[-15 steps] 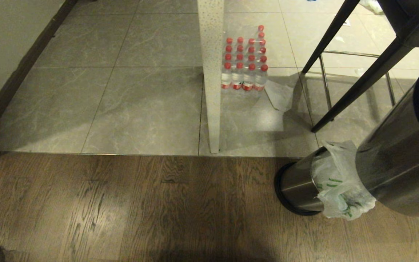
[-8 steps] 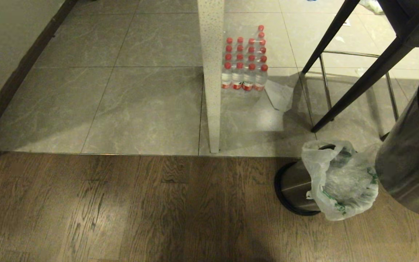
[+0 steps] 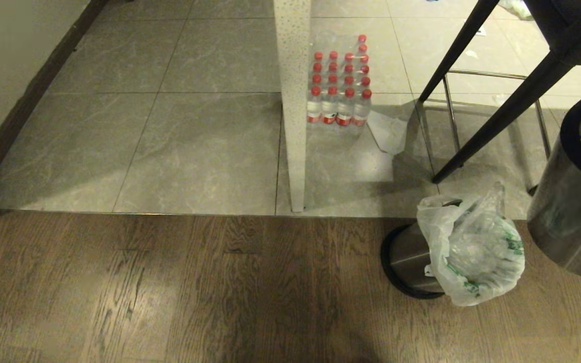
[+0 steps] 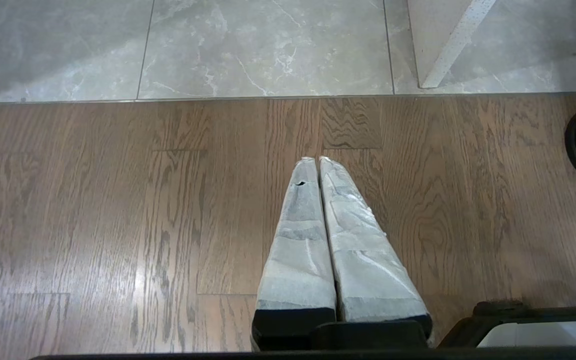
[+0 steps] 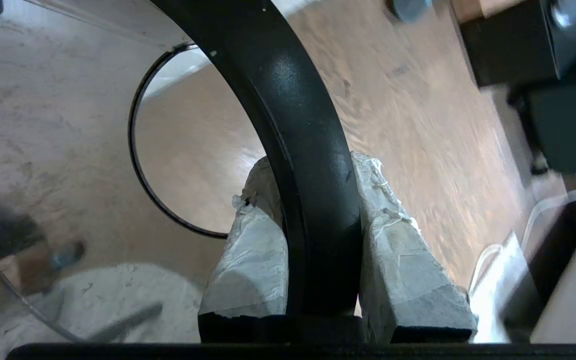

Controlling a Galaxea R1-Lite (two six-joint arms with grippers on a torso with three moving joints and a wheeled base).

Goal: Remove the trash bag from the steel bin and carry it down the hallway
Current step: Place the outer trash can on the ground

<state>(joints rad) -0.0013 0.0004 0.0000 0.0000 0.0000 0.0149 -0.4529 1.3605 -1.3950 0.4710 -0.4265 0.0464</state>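
Clamping the thick black rim [image 5: 313, 100] of the brushed-steel cylindrical bin shell [image 3: 568, 227], the right gripper [image 5: 313, 170] holds it raised at the right edge of the head view; the shell appears bottomless. The translucent-white plastic trash bag [image 3: 472, 252] sits on a steel inner bucket with black base ring [image 3: 404, 257] on the dark wood-plank floor [image 4: 118, 200]. The left gripper [image 4: 318, 160] hangs closed and empty.
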